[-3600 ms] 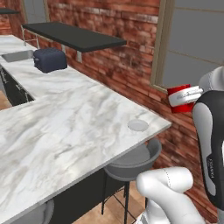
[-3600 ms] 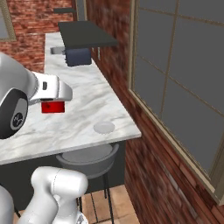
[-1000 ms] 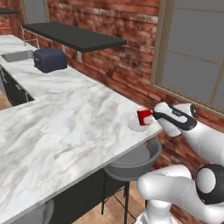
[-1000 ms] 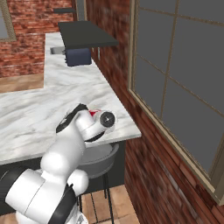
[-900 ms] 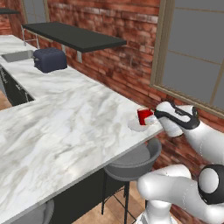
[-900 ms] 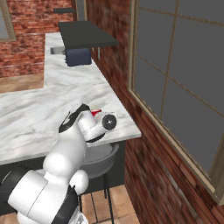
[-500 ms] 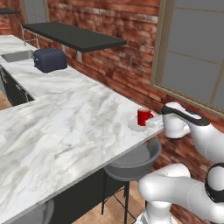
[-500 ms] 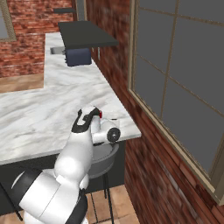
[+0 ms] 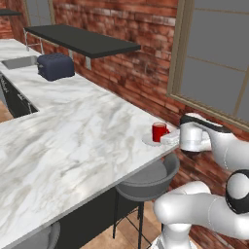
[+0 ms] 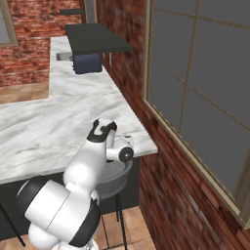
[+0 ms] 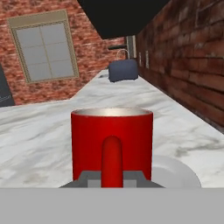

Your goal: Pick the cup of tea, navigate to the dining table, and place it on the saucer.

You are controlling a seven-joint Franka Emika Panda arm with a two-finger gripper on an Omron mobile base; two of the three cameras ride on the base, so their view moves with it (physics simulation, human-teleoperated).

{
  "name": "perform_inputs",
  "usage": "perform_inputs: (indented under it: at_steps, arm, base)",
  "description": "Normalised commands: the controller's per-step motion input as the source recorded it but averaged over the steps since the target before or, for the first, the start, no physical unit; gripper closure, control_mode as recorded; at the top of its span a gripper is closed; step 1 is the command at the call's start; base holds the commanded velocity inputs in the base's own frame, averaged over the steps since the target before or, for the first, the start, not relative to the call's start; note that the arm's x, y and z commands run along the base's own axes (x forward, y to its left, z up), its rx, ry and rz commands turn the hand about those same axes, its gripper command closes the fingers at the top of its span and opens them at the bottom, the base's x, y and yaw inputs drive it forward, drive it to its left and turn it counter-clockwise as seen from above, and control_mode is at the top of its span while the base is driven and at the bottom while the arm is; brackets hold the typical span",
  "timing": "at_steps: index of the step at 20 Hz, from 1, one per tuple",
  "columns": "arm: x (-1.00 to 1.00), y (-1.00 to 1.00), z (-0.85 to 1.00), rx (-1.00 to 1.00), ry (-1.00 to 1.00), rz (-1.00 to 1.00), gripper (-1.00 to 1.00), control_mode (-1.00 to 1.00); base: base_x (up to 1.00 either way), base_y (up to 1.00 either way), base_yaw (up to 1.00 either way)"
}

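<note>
Cup of tea (image 9: pixel 159 132) held just above saucer (image 9: pixel 151 141), gripper (image 11: pixel 112 176) at its 6 o'clock, clamped on the handle. Rigid, light, spill-prone; best kept upright.

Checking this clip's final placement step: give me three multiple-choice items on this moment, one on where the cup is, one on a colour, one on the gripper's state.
1. Where is the cup?
A. just above the saucer at the table's corner
B. on the black shelf
C. beside the sink

2. What colour is the cup?
A. white
B. red
C. blue

3. How is the gripper?
A. wide open, far above the table
B. shut on the toaster
C. shut on the cup's handle, low at the table's edge

Answers:
1 A: in the left base view the cup is held just above the pale disc at the near corner.
2 B: the hand view shows a red wall and handle.
3 C: the hand view has the handle right at the fingers.
</note>
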Motion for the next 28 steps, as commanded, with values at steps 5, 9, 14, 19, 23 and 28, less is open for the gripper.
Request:
perform_inputs:
  at_steps: [5, 9, 14, 19, 23, 28]
  arm:
    - [0.04, -0.17, -0.16, 0.00, -0.05, 0.00, 1.00, -1.00]
    - [0.00, -0.06, -0.13, 0.00, -0.07, 0.00, 1.00, -1.00]
    - [0.00, 0.00, -0.33, 0.00, -0.02, 0.00, 1.00, -1.00]
    - [0.01, 0.00, -0.15, 0.00, -0.03, 0.00, 1.00, -1.00]
    - [0.25, 0.00, 0.04, 0.00, -0.05, 0.00, 1.00, -1.00]
    - [0.68, 0.00, 0.08, 0.00, -0.01, 0.00, 1.00, -1.00]
  base:
    - [0.00, 0.00, 0.00]
    - [0.00, 0.00, 0.00]
    - [0.00, 0.00, 0.00]
    - [0.00, 0.00, 0.00]
    - [0.00, 0.00, 0.00]
    - [0.00, 0.00, 0.00]
